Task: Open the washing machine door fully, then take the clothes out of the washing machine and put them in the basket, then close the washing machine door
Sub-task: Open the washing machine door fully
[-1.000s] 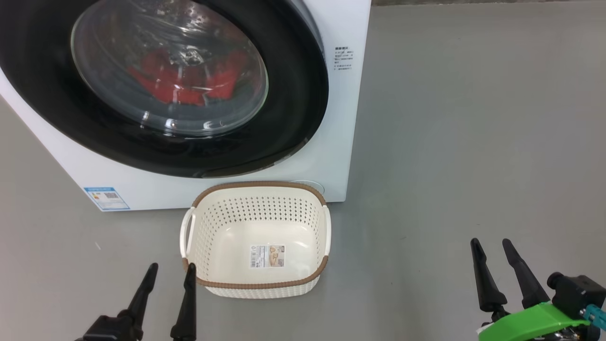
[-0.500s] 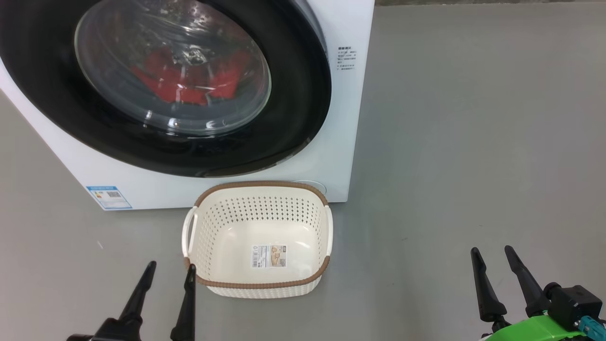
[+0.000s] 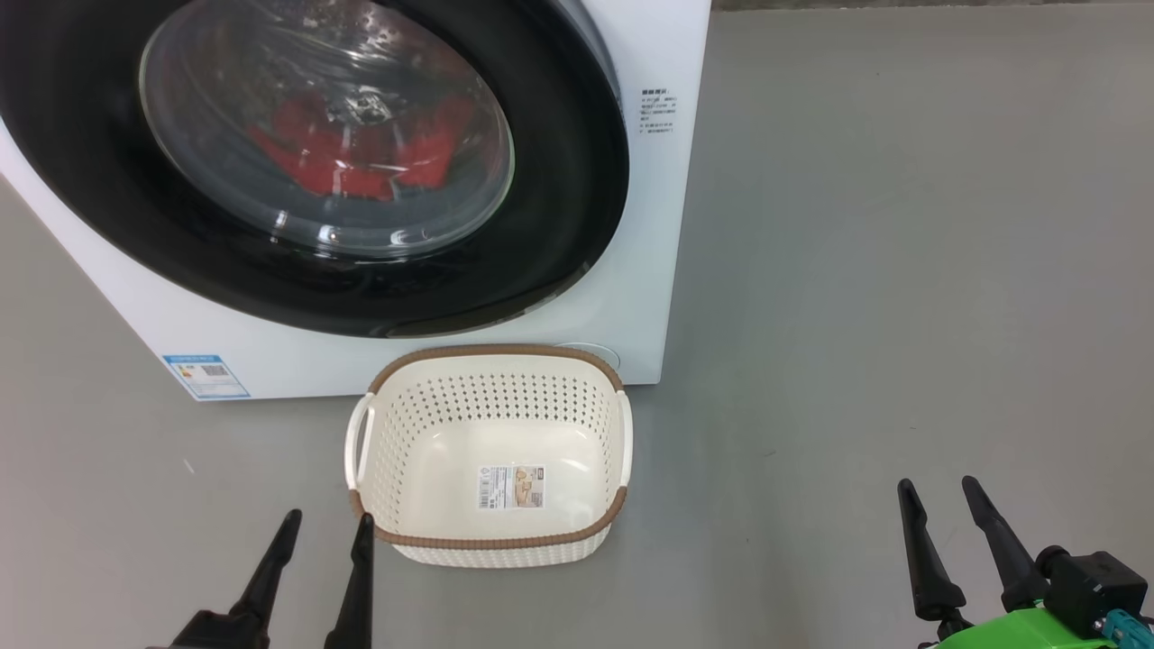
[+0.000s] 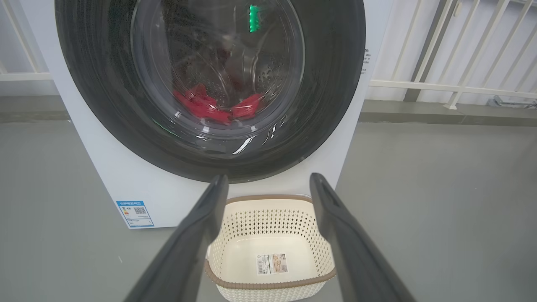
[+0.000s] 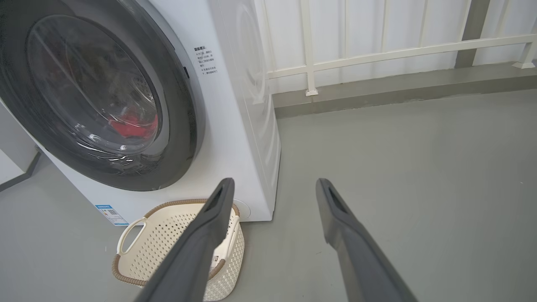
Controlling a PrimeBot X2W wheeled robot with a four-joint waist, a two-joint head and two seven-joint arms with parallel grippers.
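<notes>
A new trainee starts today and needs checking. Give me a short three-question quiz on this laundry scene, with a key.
1. Fill in: the basket on the floor has ____ clothes in it.
2. True or false: the door of the washing machine stands open.
3. Where are the clothes? A in the basket; B inside the washing machine; C on the floor.
Key: 1 no; 2 false; 3 B.

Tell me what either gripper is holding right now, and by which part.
Nothing is held. The left gripper and right gripper both stand open with nothing between their fingers; the clothes lie inside the machine behind the shut door.
</notes>
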